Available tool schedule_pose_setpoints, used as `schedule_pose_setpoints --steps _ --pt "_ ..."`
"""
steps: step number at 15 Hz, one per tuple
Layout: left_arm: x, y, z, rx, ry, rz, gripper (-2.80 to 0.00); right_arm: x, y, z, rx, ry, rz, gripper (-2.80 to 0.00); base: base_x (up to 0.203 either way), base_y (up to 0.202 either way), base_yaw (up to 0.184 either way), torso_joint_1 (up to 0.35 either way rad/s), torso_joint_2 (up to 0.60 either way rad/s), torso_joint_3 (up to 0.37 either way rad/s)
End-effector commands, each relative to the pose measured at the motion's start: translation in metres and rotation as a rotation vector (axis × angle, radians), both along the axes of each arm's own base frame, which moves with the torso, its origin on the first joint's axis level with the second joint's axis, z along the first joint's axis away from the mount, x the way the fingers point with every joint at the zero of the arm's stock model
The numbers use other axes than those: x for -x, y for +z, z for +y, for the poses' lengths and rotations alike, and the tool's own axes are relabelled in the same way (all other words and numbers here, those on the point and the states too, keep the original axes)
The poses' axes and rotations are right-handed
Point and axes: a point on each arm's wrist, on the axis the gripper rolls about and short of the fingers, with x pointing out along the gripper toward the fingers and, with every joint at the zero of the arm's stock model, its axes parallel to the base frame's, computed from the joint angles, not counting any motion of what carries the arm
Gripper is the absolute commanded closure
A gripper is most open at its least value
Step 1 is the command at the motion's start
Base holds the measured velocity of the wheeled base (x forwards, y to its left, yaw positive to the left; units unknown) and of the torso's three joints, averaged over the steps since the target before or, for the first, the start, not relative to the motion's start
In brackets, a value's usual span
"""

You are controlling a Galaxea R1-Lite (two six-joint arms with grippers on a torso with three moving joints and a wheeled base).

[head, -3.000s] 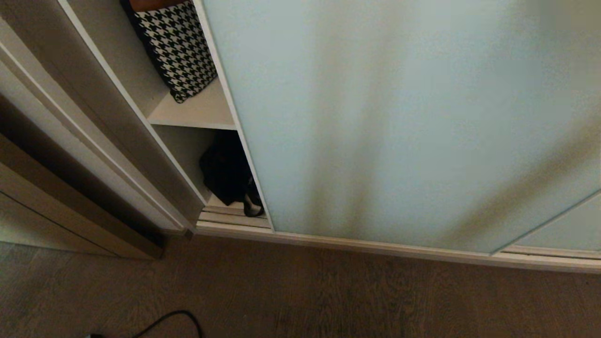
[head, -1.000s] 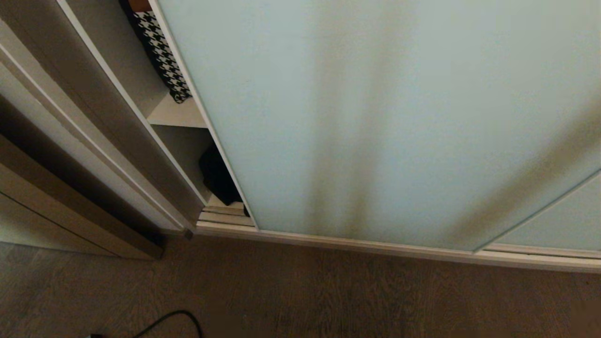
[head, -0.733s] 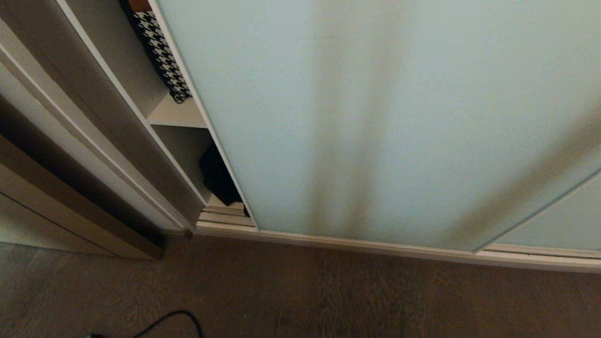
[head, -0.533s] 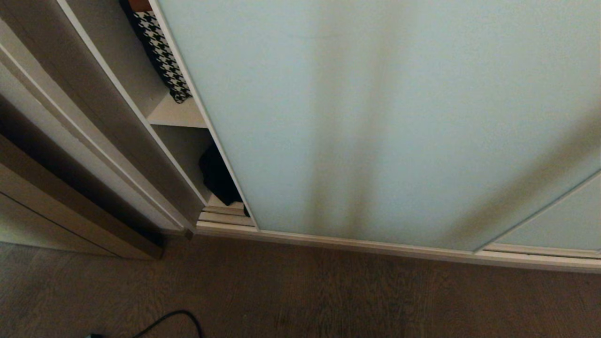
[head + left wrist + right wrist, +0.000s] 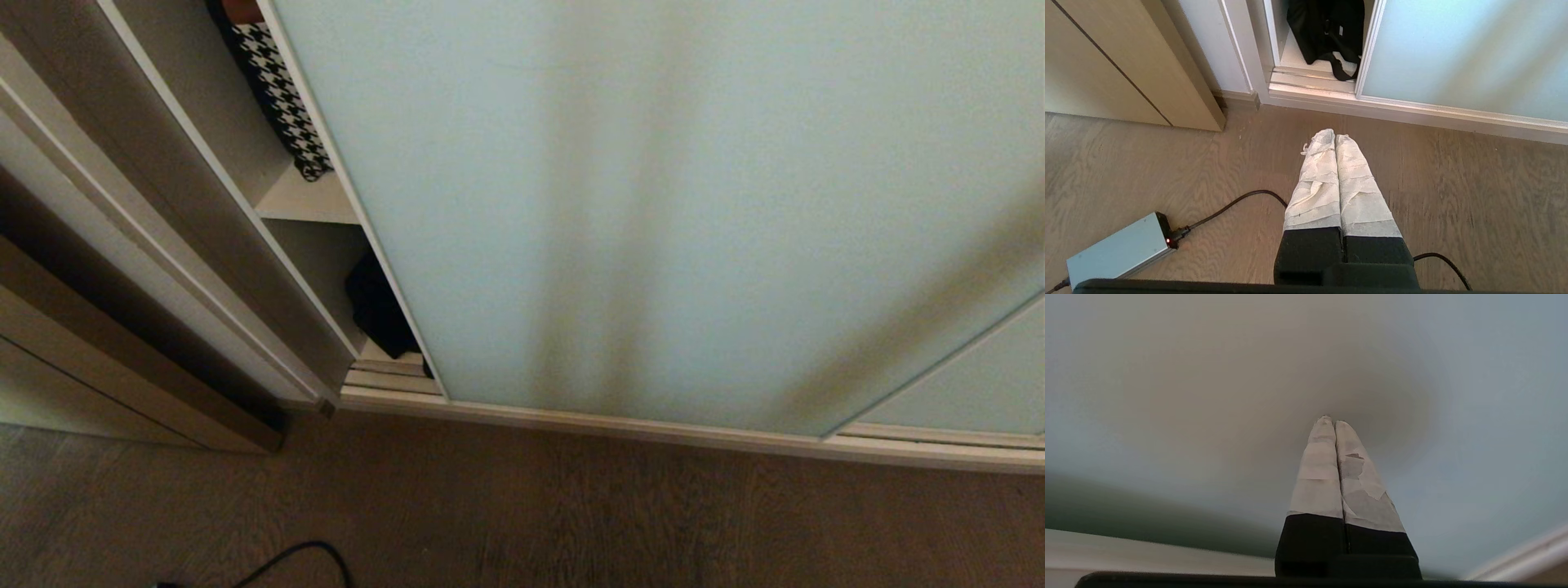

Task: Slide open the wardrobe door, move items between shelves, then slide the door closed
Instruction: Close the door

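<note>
The sliding wardrobe door [image 5: 653, 204] fills most of the head view, its pale mint frosted glass running from the top edge down to the cream bottom track [image 5: 620, 429]. Its left frame edge leaves only a narrow gap at about ten o'clock. In that gap an off-white shelf [image 5: 306, 200] carries a black-and-white houndstooth cushion [image 5: 282, 98], and below it, at about nine o'clock from the picture's centre, the black fabric bag [image 5: 377, 314] sits on the wardrobe's bottom board, half hidden behind the door's edge. In the left wrist view one of its straps [image 5: 1345, 73] loops forward toward the track.

The right gripper [image 5: 1329, 421] has its tape-wrapped fingers pressed together, holding nothing, the tips right up at the door's glass; whether they touch it cannot be told.

The left gripper [image 5: 1329, 136] hangs over the brown wood-grain floor [image 5: 1453, 183] near the wardrobe's corner, its wrapped fingers likewise together and empty. A grey power brick [image 5: 1118, 249] with a black cable [image 5: 1229, 204] lies on the floor at about eight o'clock from it.
</note>
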Motion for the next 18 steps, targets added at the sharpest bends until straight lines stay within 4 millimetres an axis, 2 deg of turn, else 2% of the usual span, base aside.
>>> schedule_pose_setpoints --steps 1,6,14,18 --pt "0.000 0.000 0.000 0.000 0.000 0.001 0.00 0.004 0.005 0.010 -0.001 0.018 -0.002 0.00 0.000 0.000 0.000 0.000 0.00 0.000" --pt "0.000 0.000 0.000 0.000 0.000 0.000 0.00 0.022 0.014 0.038 0.017 0.080 -0.002 0.00 0.000 0.000 0.000 0.000 0.00 0.000" --pt "0.000 0.000 0.000 0.000 0.000 0.000 0.00 0.016 0.014 0.057 0.018 0.142 -0.002 0.00 0.000 0.000 0.000 0.000 0.00 0.000" --pt "0.000 0.000 0.000 0.000 0.000 0.000 0.00 0.013 0.018 0.080 0.025 0.207 -0.011 0.00 0.000 0.000 0.000 0.000 0.00 0.000"
